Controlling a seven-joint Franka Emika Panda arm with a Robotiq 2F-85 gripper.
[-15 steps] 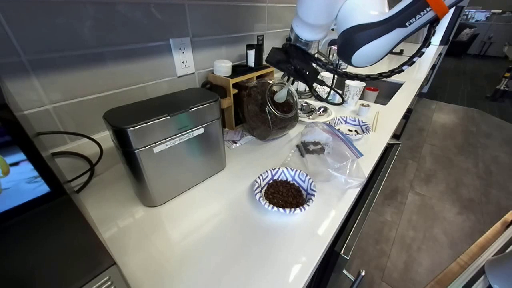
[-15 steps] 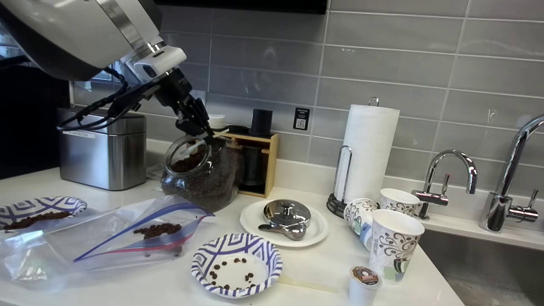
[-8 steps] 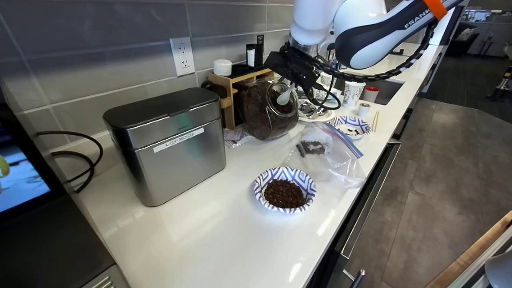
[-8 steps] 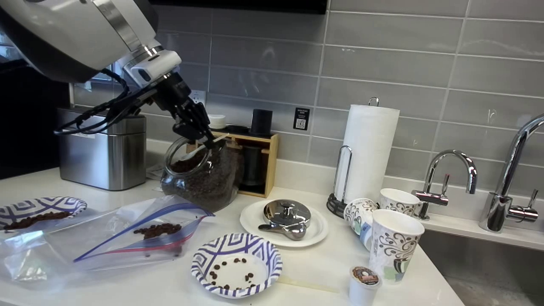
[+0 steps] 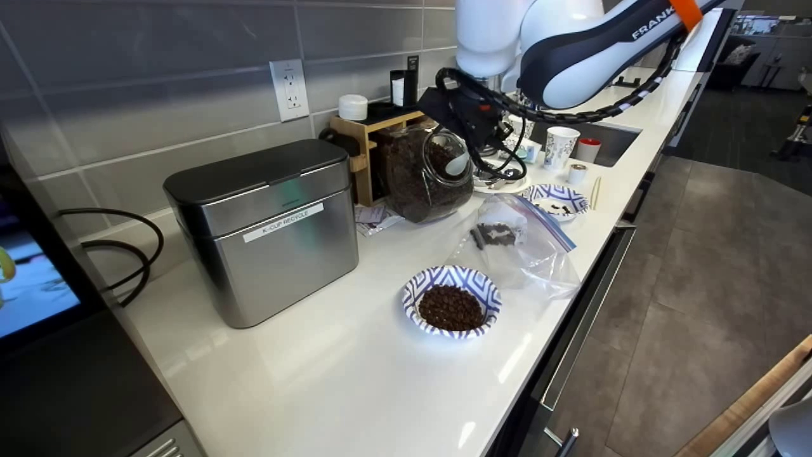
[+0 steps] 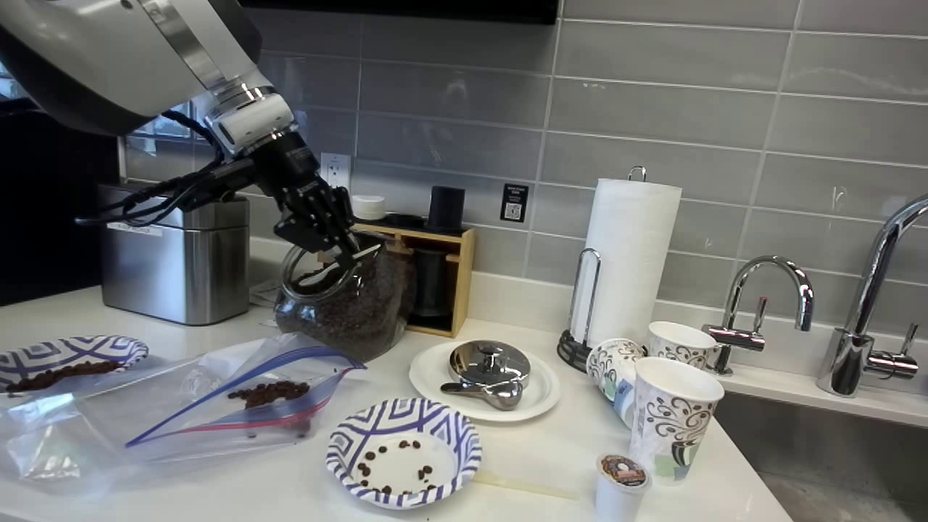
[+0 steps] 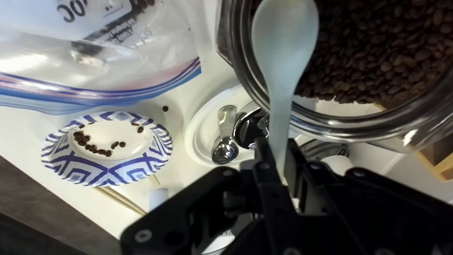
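Black two-fingered gripper [image 7: 277,156] pinches smooth bluish-white spoon [image 7: 284,79] at clear round-mouthed jar [image 7: 339,129]

In the wrist view I can follow the spoon's handle straight between the fingertips, which are closed on it. The spoon's rounded end overlaps the jar's rim and the dark brown coffee beans [image 7: 382,53] inside — whether it sits within the opening or just in front, I cannot tell. In an exterior view the gripper hides that end, and just a short pale stub of handle [image 6: 368,251] pokes out past the fingers.

In an exterior view a round blue-and-white paper bowl [image 5: 453,274] of beans stands whole on the white counter [image 5: 355,381]; elsewhere it is cut off or out of sight. Just beside it lies a clear plastic zip bag [image 5: 542,279]. The brushed-steel bin [image 5: 285,260] shows its "K-CUP RECYCLE" label legibly in an exterior view. A white paper-towel roll [image 6: 627,261] appears in an exterior view — and the wrist view looks down on a second patterned paper bowl [image 7: 116,171] with scattered beans, near a white plate [image 7: 196,141] bearing a polished chrome scoop [image 7: 225,150].
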